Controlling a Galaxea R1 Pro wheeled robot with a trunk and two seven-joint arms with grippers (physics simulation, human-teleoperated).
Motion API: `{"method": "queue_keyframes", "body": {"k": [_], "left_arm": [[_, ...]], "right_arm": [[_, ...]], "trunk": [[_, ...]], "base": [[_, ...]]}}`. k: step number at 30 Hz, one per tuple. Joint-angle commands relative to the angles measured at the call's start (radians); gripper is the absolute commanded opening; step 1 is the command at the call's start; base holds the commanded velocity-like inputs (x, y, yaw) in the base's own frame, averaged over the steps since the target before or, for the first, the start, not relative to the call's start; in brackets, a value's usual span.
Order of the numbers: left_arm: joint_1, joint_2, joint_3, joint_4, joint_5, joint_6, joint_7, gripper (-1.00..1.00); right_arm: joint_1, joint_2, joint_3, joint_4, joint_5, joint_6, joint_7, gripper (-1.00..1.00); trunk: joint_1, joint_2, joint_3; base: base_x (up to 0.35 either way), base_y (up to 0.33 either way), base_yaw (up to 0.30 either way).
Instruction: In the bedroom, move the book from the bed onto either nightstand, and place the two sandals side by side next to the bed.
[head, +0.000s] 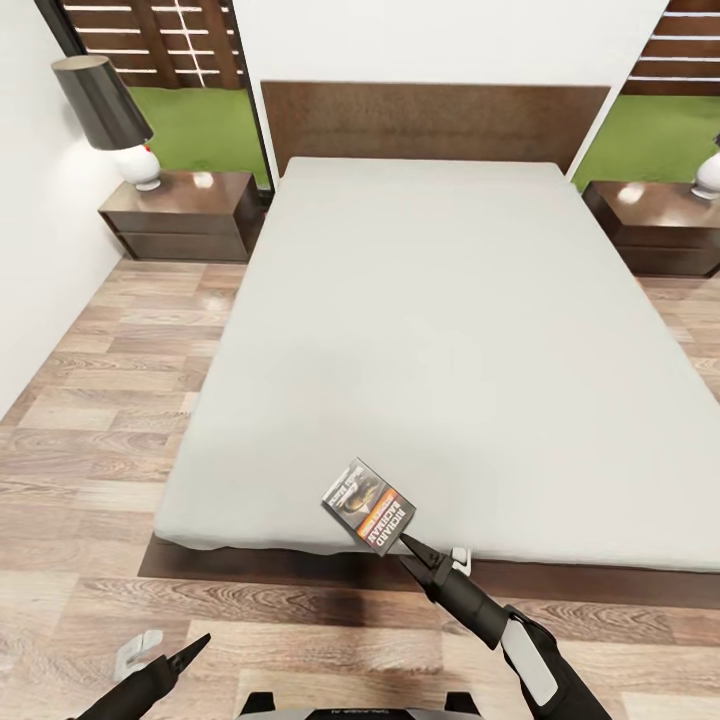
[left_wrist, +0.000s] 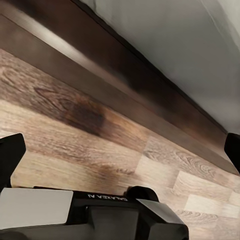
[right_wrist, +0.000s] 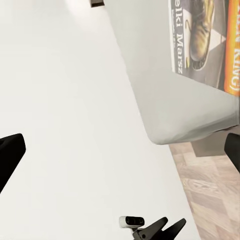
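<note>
Your big flat bed (head: 420, 330) has a smooth grey mattress and dark wood frame. The thin glossy book (head: 369, 504) sits near its foot edge. Right pincer (head: 412, 546) is just beside it, tips spread wide, holding nothing; left pincer (head: 192, 648) is empty too.

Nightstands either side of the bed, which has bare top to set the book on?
The left dark brown nightstand is bare right of its black-shaded lamp. The right nightstand is bare left of its white lamp base, though partly cut off.
</note>
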Motion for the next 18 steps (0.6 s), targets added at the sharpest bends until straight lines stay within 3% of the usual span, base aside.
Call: {"method": "queue_keyframes", "body": {"k": [1, 18], "left_arm": [[0.000, 0.000, 0.001, 0.000, 0.008, 0.010, -0.003, 1.00], [0.000, 0.000, 0.000, 0.000, 0.008, 0.010, -0.004, 1.00]], "right_arm": [[0.000, 0.001, -0.003, 0.000, -0.002, 0.008, 0.002, 1.00], [0.000, 0.001, -0.003, 0.002, -0.002, 0.006, 0.000, 1.00]], "trunk": [[0.004, -0.008, -0.004], [0.069, -0.127, -0.057]], "base": [[0.000, 0.000, 0.000], [0.000, 0.000, 0.000]]}}
